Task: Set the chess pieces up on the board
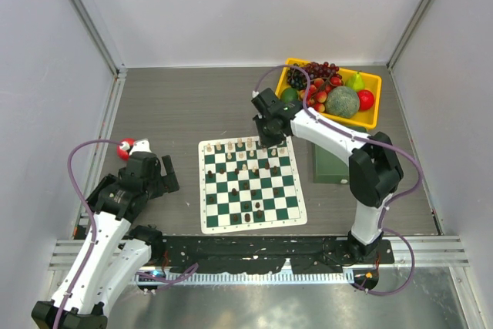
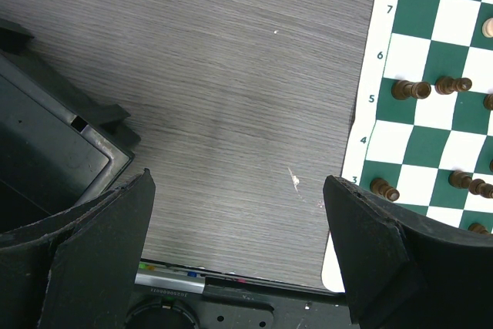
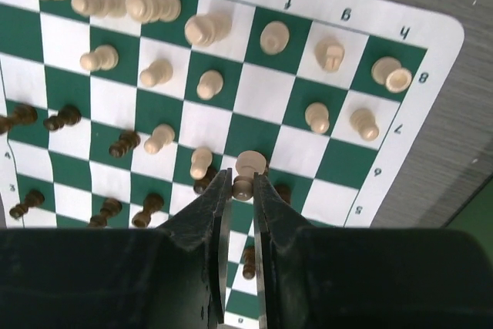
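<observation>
Cream wooden pawn (image 3: pixel 249 164) pinched in narrow right end effector (image 3: pixel 240 182) over green-checked board (image 3: pixel 254 130); could topple neighbouring dark brown pawns (image 3: pixel 203 185) if skewed.

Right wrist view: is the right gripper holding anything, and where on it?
A cream chess piece, pinched at its narrow end between the fingertips of the right gripper; wider end sticks out over the board.

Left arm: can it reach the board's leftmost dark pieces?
Likely yes: open left fingers sit beside the green and white checkered board, only grey table between them and the dark brown chess pieces. Right fingers grip a cream piece elsewhere.
</observation>
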